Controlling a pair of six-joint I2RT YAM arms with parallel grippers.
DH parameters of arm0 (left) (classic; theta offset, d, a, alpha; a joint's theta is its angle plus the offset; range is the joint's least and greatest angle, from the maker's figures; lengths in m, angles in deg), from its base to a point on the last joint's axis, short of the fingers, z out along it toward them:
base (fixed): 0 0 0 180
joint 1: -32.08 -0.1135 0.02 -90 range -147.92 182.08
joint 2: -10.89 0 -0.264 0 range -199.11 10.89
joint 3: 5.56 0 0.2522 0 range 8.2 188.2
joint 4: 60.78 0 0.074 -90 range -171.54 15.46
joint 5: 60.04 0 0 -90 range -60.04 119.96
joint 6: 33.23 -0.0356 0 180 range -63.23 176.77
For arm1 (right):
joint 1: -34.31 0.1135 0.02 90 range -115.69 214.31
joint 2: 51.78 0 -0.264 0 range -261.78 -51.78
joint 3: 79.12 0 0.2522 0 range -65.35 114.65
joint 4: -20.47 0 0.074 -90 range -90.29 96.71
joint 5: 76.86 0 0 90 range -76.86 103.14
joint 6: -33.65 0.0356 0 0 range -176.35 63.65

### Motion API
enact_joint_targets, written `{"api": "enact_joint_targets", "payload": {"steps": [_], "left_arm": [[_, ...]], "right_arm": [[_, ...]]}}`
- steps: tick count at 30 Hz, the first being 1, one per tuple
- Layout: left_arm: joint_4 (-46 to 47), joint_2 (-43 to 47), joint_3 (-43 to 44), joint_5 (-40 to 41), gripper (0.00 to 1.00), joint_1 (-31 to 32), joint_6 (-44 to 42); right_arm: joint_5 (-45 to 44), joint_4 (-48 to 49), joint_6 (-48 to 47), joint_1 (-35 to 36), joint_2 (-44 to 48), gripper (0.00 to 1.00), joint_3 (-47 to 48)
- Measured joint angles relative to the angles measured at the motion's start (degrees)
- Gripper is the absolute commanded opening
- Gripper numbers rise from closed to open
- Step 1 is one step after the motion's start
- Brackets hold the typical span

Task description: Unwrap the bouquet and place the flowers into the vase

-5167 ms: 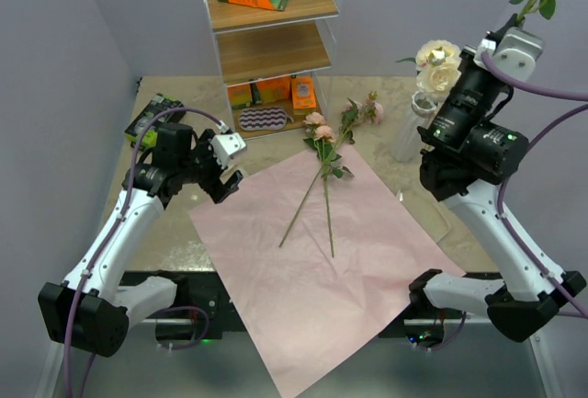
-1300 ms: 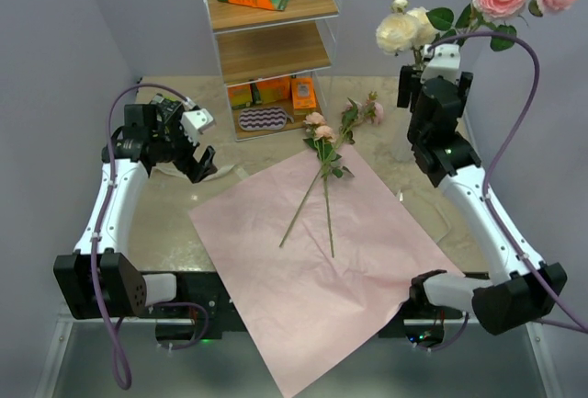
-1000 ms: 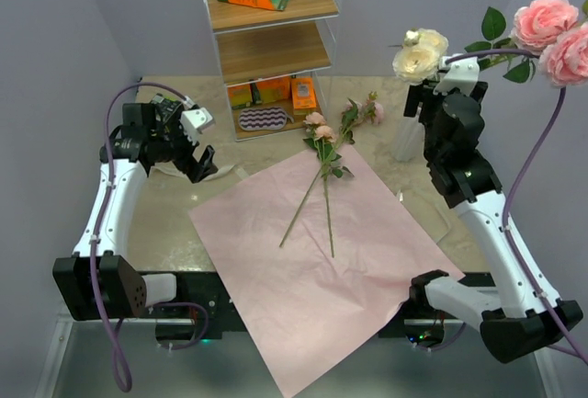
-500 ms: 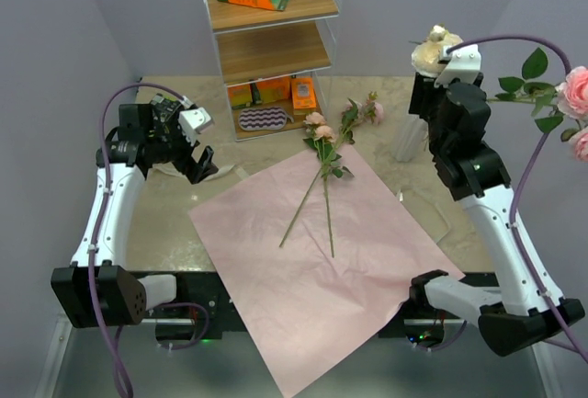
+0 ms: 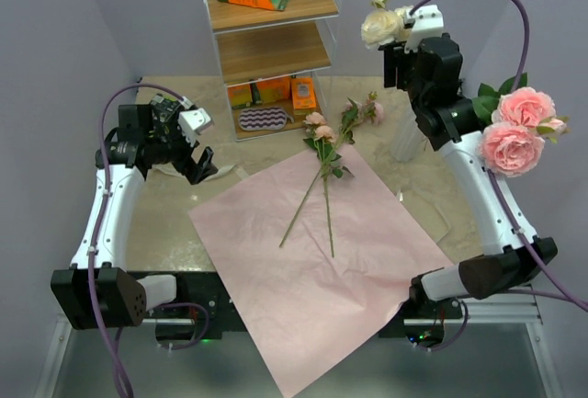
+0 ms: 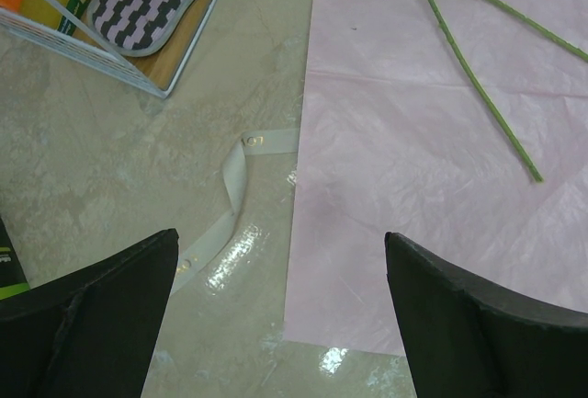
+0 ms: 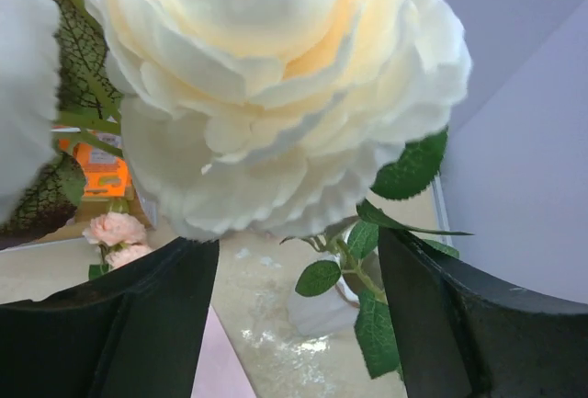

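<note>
Though already unwrapped, job only part done: sheet (image 5: pixel 312 269) flat on the table (image 5: pixel 175 223), ribbon (image 6: pixel 230 196) beside it, flowers (image 5: pixel 323 150) lying on the pink paper, vase (image 5: pixel 404 145) at far right half hidden. Cream rose (image 7: pixel 276 95) and pink roses (image 5: pixel 510 131) aloft at the right gripper (image 7: pixel 299 260), its fingers well apart. Left gripper (image 6: pixel 280 260) gaping, empty, by the sheet's left edge. Open room mid-table; shelf (image 5: pixel 266 49) close behind.

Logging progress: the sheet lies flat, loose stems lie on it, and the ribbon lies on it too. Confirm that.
One point is wrong. The ribbon lies on the bare table, beside the sheet's edge, not on it, as the left wrist view shows. The sheet does lie flat, with loose stems on it.
</note>
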Motion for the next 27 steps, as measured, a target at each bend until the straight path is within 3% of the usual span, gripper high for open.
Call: {"api": "enact_joint_targets", "payload": {"steps": [6, 11, 18, 27], "left_arm": [[0.0, 0.0, 0.0, 0.02, 0.98, 0.0, -0.07], [0.02, 0.0, -0.02, 0.22, 0.98, 0.0, -0.07], [0.0, 0.0, -0.07, 0.24, 0.98, 0.0, -0.07], [-0.61, 0.09, -0.44, 0.33, 0.98, 0.0, -0.11]], "right_arm": [[2.62, -1.4, 0.09, -0.02, -1.6, 0.73, 3.54], [9.29, -2.49, -0.57, -0.02, -3.28, 0.58, 7.19], [24.48, -3.54, 0.04, -0.02, -10.69, 0.64, 17.31], [37.11, -2.01, 3.52, 0.17, -14.36, 0.71, 25.86]]}}
